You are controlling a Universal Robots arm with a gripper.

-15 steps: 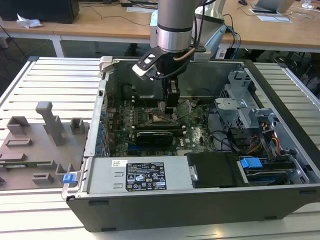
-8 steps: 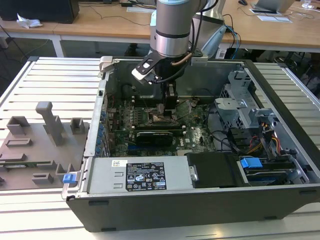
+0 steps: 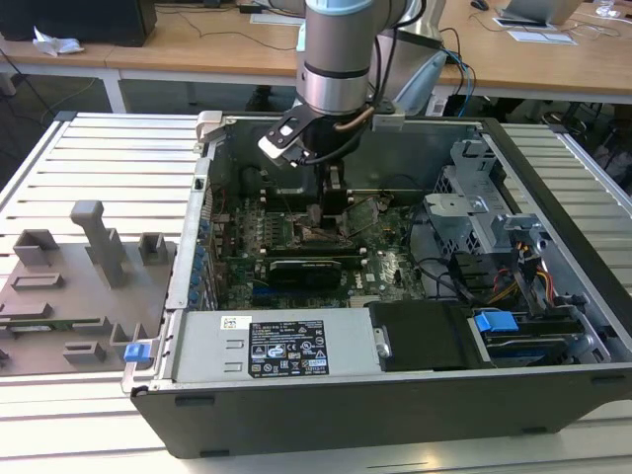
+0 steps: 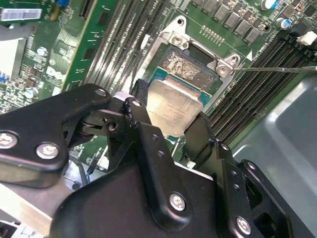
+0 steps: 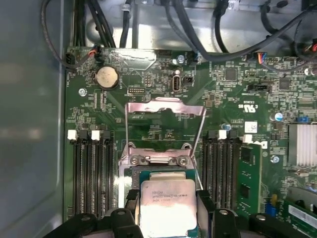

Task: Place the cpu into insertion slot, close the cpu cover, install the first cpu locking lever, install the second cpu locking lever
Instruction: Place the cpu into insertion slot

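My fingers [image 4: 200, 136] grip the cpu [image 4: 173, 106] just over the insertion slot [image 4: 190, 69]. The cpu cover [image 5: 166, 106] stands open beyond it, and I see memory slots [image 5: 91, 173] close on both sides.

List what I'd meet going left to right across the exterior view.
Grey fixture tray → gripper → black drive cover → blue latch.
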